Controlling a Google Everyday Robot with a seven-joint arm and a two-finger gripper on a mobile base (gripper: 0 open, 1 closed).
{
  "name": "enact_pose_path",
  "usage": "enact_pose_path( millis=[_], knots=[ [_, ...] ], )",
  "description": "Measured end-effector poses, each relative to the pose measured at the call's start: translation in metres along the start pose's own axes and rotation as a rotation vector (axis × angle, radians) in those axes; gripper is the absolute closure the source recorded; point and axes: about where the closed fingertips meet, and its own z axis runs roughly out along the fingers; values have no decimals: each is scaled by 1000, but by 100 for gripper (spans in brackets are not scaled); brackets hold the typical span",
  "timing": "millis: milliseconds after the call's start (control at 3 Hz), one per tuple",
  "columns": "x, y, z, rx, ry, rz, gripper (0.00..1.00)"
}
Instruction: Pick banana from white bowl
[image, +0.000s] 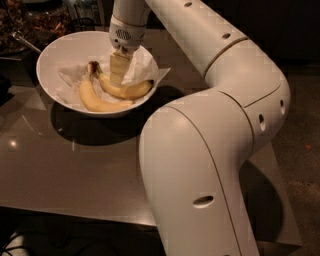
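The white bowl (50, 55) stands at the far left of the table, lined with crumpled white paper. Two bananas lie in it. The banana (127, 91) is the thicker, deeper-yellow one, with a dark tip on the right. A slimmer, paler banana (97, 102) lies in front of it. My gripper (117, 72) points down into the bowl and sits right over the left half of the banana, at or just above its surface. Whether it touches is not visible.
The grey table (75, 170) carries the bowl. My arm's large white elbow (200, 165) fills the right foreground. Dark clutter (30, 22) lies behind the bowl at the far left. The floor (300, 125) is to the right.
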Motion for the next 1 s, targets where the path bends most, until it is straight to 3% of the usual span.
enact_pose_path(
  millis=[1000],
  knots=[
    [11, -7, 27, -44, 37, 25, 44]
  ],
)
